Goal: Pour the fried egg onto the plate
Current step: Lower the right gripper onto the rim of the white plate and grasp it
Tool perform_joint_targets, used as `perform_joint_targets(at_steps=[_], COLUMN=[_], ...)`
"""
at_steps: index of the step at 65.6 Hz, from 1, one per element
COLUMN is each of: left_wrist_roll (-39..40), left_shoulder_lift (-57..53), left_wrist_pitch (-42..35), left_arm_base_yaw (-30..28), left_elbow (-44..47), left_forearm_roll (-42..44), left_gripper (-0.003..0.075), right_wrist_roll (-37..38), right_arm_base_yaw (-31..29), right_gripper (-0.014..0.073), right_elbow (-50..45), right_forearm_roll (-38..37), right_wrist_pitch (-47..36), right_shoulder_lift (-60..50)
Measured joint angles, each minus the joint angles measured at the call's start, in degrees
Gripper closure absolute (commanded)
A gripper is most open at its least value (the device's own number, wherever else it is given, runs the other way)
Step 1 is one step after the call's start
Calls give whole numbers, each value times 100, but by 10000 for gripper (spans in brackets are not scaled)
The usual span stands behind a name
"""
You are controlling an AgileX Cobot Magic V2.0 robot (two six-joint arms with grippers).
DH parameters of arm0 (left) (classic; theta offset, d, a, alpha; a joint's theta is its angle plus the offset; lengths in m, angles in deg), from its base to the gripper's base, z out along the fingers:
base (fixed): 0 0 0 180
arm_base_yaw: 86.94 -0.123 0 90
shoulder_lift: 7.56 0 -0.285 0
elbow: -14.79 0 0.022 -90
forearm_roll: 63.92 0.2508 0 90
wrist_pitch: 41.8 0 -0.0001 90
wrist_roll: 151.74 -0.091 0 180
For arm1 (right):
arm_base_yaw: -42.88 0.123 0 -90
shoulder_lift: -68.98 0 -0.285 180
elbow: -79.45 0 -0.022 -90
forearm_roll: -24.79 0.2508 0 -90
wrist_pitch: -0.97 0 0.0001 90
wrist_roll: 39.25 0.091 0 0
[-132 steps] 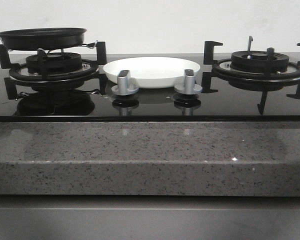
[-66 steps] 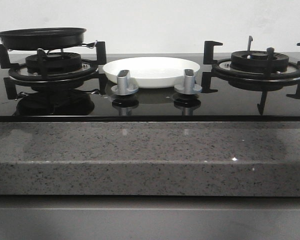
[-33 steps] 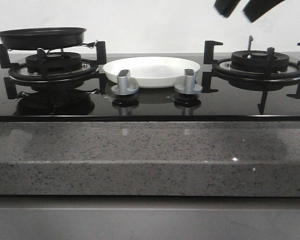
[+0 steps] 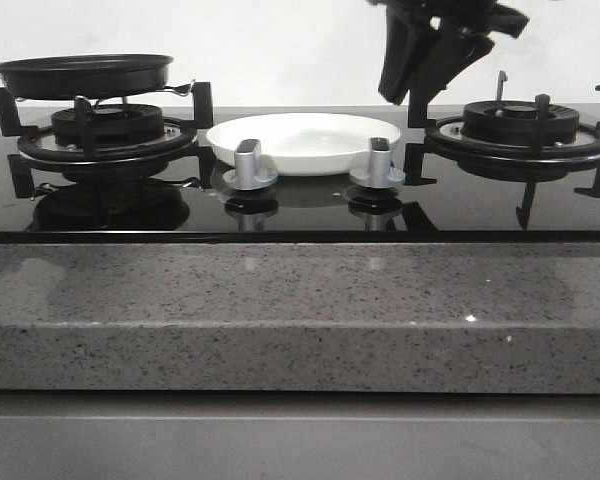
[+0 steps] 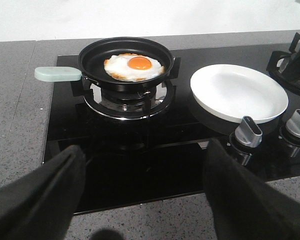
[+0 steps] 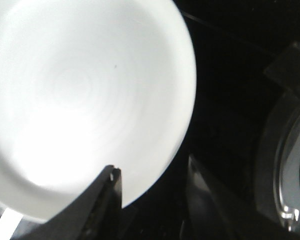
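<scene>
We see the fried egg (image 5: 134, 66) lying flat in the black pan (image 5: 125, 59), and the pan sits on the left burner (image 5: 125, 97) of the stove. The pan's pale handle (image 5: 57, 73) sticks out to the side, away from the plate, so it is easy to grab from there. The plate (image 4: 302, 141) rests on the glass top between the two burners, just behind the two silver knobs (image 4: 249, 164), and it has nothing on it. It sits just beside the pan, so we think the egg only needs a short trip.

Our right gripper (image 4: 420, 75) hangs in the air over the right edge of the plate, near the right burner (image 4: 520, 125). Its fingers (image 6: 106, 200) are spread apart and hold nothing. In its own wrist view the plate rim lies right under them, so we think it may come down to steady the plate.

Our left gripper (image 5: 140, 195) is held back over the front of the table, looking at the pan. Its fingers are spread wide too and hold nothing.

About a second ago the right gripper was only peeking in at the top corner of the front view. Now it has come lower and closer to the plate. A few seconds ago it was not there at all. The pan, egg and plate have not moved
</scene>
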Motion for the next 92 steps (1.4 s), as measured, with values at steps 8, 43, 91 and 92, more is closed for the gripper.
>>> perform_joint_targets(at_steps=[8,43,91,92], left_wrist_roll=[0,0,0,0], left_shoulder_lift=[0,0,0,0], left_wrist_pitch=[0,-10,-19,-19], left_arm_base_yaw=[0,0,0,0], left_elbow=[0,0,0,0], left_forearm_roll=[0,0,0,0], left_gripper=[220,227,229,229], right_wrist_roll=[-12,24,1139,1150], right_arm_base_yaw=[-10,-73,-107,-107], right_gripper=[273,273,637,648], right_elbow=[383,696,733,733], right_forearm_roll=[-33,-68,419,420], right_wrist_pitch=[69,309,229,216], right_shoulder_lift=[356,756,924,924])
